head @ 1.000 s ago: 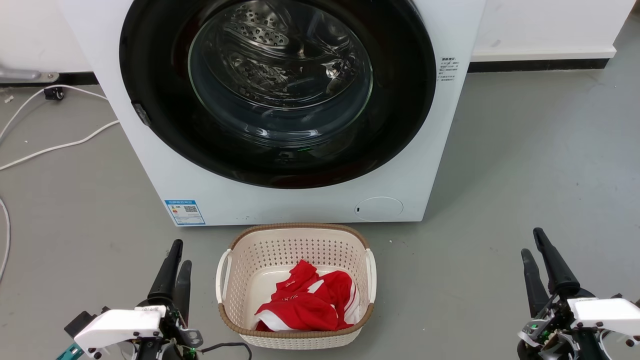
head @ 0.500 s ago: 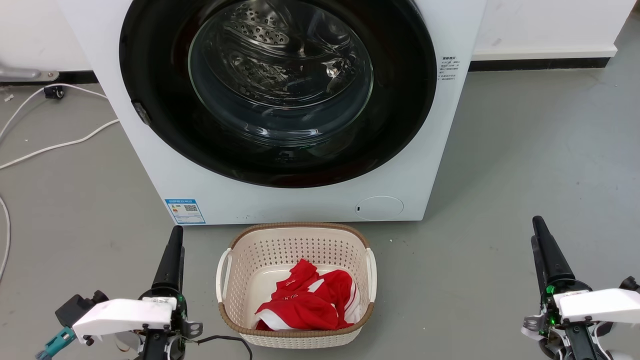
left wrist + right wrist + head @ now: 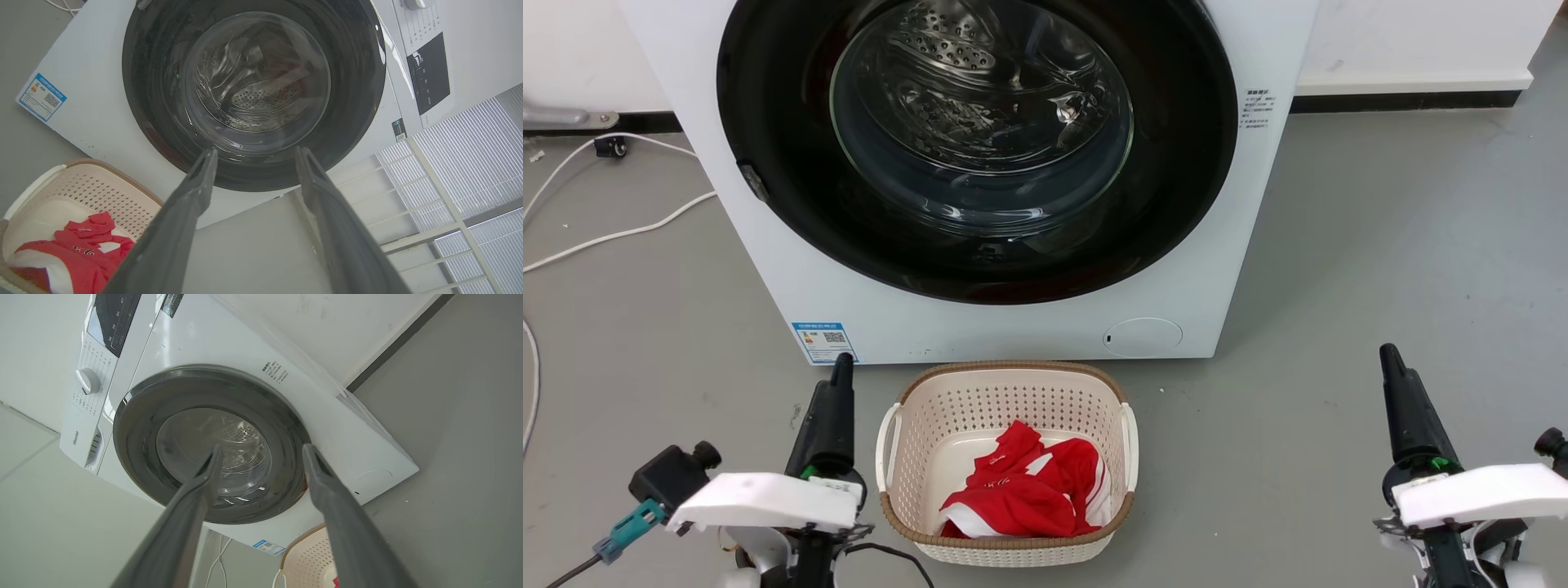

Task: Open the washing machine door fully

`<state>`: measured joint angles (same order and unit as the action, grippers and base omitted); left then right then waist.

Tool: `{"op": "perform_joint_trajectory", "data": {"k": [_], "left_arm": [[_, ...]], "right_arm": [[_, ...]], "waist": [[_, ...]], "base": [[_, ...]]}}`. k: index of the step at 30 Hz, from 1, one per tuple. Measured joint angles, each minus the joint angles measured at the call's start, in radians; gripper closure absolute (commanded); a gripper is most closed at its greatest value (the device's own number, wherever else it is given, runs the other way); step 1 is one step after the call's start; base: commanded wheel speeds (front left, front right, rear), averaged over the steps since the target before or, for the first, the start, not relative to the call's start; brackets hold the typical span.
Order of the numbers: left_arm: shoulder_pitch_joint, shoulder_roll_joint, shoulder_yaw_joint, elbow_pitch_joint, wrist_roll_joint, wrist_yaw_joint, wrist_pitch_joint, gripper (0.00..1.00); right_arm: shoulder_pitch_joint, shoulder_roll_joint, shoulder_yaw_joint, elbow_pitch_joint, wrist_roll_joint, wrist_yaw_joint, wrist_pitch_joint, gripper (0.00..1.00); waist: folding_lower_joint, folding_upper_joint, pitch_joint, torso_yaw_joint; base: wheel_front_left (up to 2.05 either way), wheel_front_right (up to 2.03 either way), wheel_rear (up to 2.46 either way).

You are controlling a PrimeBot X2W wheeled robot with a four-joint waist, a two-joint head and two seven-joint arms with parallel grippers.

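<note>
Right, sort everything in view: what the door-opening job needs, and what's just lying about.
Job: washing machine door, shut; left gripper and right gripper, jaws open.
Lying about: laundry basket, red garment in it, white cables on the floor.

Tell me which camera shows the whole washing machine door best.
Right wrist view: the washing machine door sits whole in frame, though that arm's fingers cover part of it. The left wrist view shows it larger but cropped at one edge; the head view cuts off its top.
</note>
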<state>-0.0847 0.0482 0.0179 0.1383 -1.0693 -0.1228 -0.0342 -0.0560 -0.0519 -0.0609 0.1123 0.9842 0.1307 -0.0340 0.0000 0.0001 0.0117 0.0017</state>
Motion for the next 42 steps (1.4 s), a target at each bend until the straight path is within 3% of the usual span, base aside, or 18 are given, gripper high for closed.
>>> {"op": "perform_joint_trajectory", "data": {"k": [18, 42], "left_arm": [[0.0, 0.001, -0.062, -0.004, 0.341, 0.035, -0.059, 0.0], [-0.013, 0.013, -0.113, -0.007, 0.63, 0.074, -0.126, 0.0]], "right_arm": [[0.017, 0.0, 0.014, -0.001, -0.321, 0.0, -0.059, 0.0], [0.026, 0.0, 0.034, -0.027, -0.617, 0.0, -0.117, 0.0]], "waist": [[0.0, 0.0, -0.001, 0.001], [0.0, 0.0, 0.014, 0.003]], "base": [[0.0, 0.0, 0.0], [0.0, 0.0, 0.0]]}}
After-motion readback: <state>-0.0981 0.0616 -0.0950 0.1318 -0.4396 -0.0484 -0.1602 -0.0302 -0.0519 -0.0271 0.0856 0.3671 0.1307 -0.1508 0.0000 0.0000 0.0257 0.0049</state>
